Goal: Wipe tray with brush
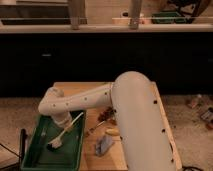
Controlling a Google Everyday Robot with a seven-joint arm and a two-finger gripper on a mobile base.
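The green tray (pixel 35 159) lies at the front left of the wooden tabletop. The brush (pixel 67 130) slants across it, its thin white handle pointing up to the right and its dark bristled head (pixel 54 145) down on the tray floor. My gripper (pixel 64 121) hangs from the white wrist over the back of the tray. It is shut on the brush's handle, and my arm partly hides the fingers. My big white arm crosses from the right and covers much of the table.
On the wooden tabletop (pixel 95 87) to the right of the tray lie a grey metal utensil (pixel 94 130), reddish bits (pixel 106 114), a yellow piece (pixel 113 132) and a grey-blue item (pixel 104 145). A black upright part (pixel 22 144) stands left of the tray. A dark counter runs behind.
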